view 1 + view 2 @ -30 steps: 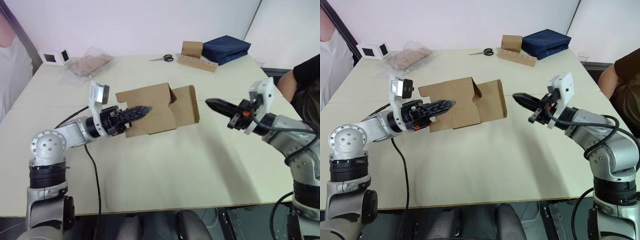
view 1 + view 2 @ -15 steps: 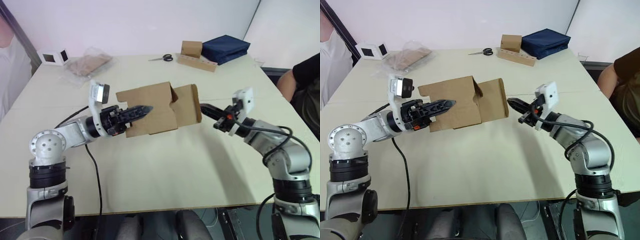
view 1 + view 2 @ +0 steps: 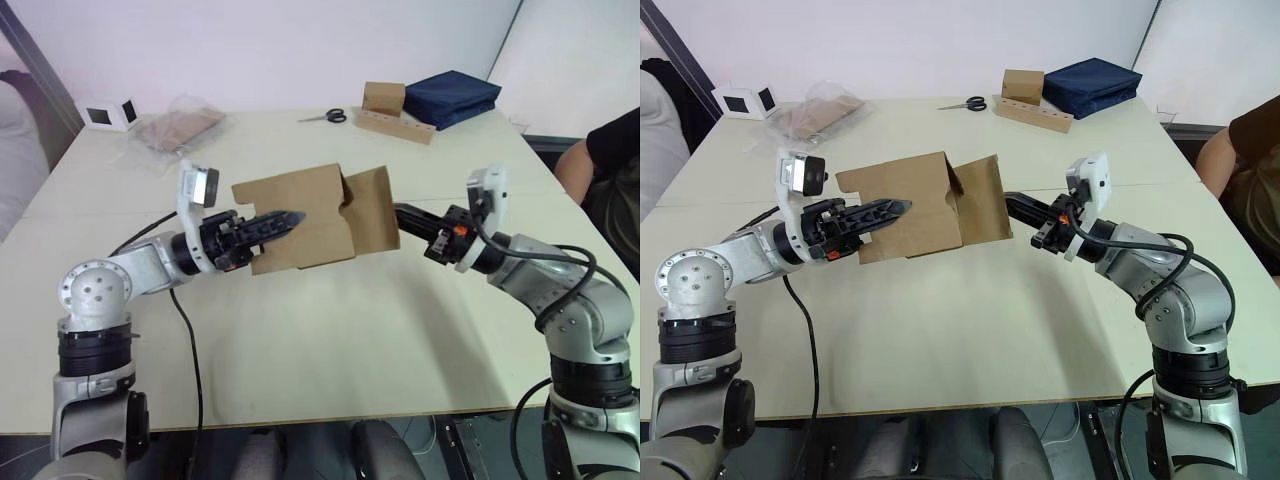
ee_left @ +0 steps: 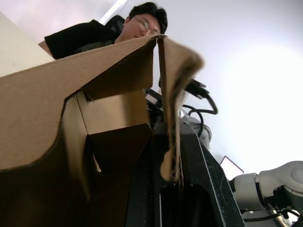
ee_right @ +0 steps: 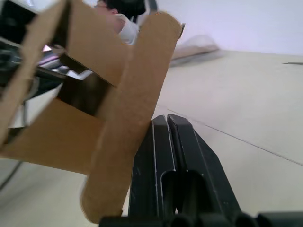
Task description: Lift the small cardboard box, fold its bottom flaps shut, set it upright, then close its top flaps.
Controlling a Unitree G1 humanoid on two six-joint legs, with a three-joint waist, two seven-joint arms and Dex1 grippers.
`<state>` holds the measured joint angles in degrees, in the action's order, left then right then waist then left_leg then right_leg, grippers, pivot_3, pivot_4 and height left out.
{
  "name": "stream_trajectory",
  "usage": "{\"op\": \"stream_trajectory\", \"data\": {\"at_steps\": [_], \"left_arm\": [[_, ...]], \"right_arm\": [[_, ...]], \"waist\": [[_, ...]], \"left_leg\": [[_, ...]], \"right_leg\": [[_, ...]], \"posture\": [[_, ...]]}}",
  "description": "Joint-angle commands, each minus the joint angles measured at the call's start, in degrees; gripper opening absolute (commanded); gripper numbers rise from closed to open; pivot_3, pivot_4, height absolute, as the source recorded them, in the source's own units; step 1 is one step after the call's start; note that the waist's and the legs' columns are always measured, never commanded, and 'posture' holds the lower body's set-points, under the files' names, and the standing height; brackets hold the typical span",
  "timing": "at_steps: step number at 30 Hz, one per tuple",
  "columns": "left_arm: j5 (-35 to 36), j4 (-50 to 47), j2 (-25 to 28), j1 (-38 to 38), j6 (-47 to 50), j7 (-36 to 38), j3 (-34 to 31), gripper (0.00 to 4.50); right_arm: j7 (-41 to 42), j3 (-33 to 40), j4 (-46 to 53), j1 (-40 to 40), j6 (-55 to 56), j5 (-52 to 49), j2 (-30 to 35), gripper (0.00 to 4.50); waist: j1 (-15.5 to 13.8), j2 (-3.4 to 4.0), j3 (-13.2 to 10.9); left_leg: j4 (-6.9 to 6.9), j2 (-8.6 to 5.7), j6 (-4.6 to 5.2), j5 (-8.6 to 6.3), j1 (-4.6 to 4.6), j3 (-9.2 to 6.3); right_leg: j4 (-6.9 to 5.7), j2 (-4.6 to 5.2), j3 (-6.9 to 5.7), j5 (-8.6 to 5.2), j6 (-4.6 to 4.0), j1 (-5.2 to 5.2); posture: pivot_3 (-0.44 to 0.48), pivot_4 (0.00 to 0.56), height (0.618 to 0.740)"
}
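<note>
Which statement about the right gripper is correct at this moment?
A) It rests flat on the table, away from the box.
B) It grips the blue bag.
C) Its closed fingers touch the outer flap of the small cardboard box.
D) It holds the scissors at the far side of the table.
C: the right gripper has its fingers together against the outer flap of the small cardboard box, which the left gripper holds above the table.

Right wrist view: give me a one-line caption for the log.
Shut right gripper presses against an open flap of the small cardboard box, held above the table.
</note>
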<state>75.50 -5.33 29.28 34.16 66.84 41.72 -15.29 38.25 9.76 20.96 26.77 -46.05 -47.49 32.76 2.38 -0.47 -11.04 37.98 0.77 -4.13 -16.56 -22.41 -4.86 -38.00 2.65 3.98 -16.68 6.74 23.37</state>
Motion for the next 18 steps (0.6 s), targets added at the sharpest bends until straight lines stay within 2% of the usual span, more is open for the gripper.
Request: {"op": "stream_trajectory", "data": {"at_steps": [1, 6, 9, 16, 18], "left_arm": [[0.6, -1.1, 0.0, 0.9, -1.1, 0.2, -0.4, 0.04], [0.6, -1.0, 0.1, 1.0, -1.3, 0.4, -0.2, 0.04], [0.8, -1.2, 0.2, 1.0, -1.3, 0.4, -0.2, 0.00], [1.1, -1.5, 0.5, 1.0, -1.0, 0.2, -0.2, 0.00], [1.0, -1.5, 0.6, 1.1, -1.0, 0.2, -0.2, 0.00]], "right_arm": [[-0.8, 1.1, 3.8, -0.2, -2.7, -5.0, -0.1, 0.00], [-2.5, 2.0, 4.4, -0.4, -5.4, -10.2, -1.0, 0.00], [-3.4, 2.4, 4.3, -0.6, -6.0, -12.1, -1.0, 0.63], [-5.3, 2.9, 2.9, -0.8, -6.9, -16.6, -1.9, 3.21], [-5.9, 3.4, 2.1, -0.8, -7.5, -18.9, -2.6, 3.21]], "waist": [[0.0, 0.00, 0.0], [0.0, 0.00, 0.0], [0.0, 0.00, 0.0], [0.0, 0.00, 0.0], [0.0, 0.00, 0.0]], "left_leg": [[0.00, 0.00, 0.00, 0.00, 0.00, 0.00], [0.00, 0.00, 0.00, 0.00, 0.00, 0.00], [0.00, 0.00, 0.00, 0.00, 0.00, 0.00], [0.00, 0.00, 0.00, 0.00, 0.00, 0.01], [0.00, 0.00, 0.00, 0.00, 0.00, 0.01]], "right_leg": [[0.00, 0.00, 0.00, 0.00, 0.00, 0.00], [0.00, 0.00, 0.00, 0.00, 0.00, 0.00], [0.00, 0.00, 0.00, 0.00, 0.00, 0.00], [0.00, 0.00, 0.00, 0.00, 0.00, 0.00], [0.00, 0.00, 0.00, 0.00, 0.00, 0.00]], "posture": [[0.000, 0.150, 0.740], [0.000, 0.150, 0.740], [0.000, 0.150, 0.740], [0.000, 0.150, 0.740], [0.000, 0.150, 0.740]]}}
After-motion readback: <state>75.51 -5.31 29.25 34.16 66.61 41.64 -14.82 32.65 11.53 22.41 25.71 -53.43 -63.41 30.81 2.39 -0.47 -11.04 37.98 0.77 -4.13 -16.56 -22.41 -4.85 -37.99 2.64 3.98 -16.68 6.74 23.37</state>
